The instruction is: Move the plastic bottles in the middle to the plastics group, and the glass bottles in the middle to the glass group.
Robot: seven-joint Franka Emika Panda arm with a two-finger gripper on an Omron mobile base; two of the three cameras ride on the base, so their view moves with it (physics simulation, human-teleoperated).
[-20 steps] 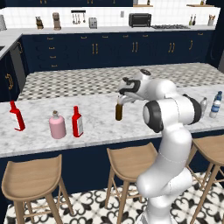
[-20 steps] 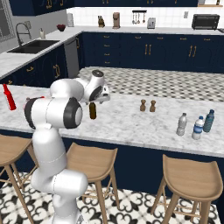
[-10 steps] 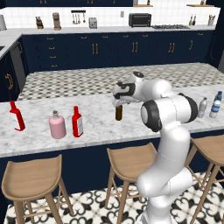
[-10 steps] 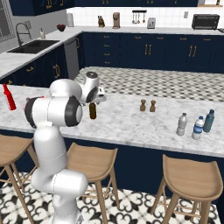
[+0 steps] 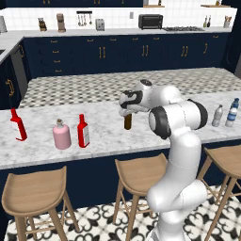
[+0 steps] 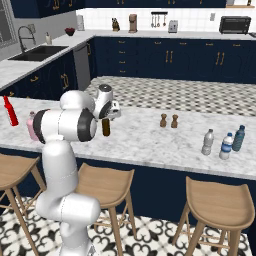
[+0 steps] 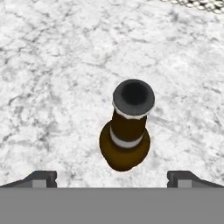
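Observation:
A slim dark brown bottle (image 5: 127, 121) (image 6: 106, 127) stands upright mid-counter. My gripper (image 5: 126, 105) (image 6: 108, 113) hovers just above its neck, open. From the hand view I look straight down on the brown bottle (image 7: 127, 131), its mouth ahead of my widely spread fingertips (image 7: 41, 178) and a little right of centre, and the gripper (image 7: 113, 179) touches nothing. At the left stand a red bottle (image 5: 83, 132), a pink flask (image 5: 61, 135) (image 6: 33, 127) and a second red bottle (image 5: 18, 126) (image 6: 10, 111). Far right, a greyish clear bottle (image 5: 217, 116) (image 6: 207, 142) is beside the blue-labelled water bottle (image 5: 232, 114) (image 6: 226, 146).
Two small brown shakers (image 6: 168, 121) stand right of the brown bottle. Another blue-capped bottle (image 6: 239, 138) is behind the water bottle. Wooden stools (image 5: 141, 176) line the counter's near edge (image 5: 94, 157). A sink (image 6: 37, 52) lies on the far left counter.
The hand has swung left and settled over the brown bottle's neck. The bottle and the other bottles have stayed put.

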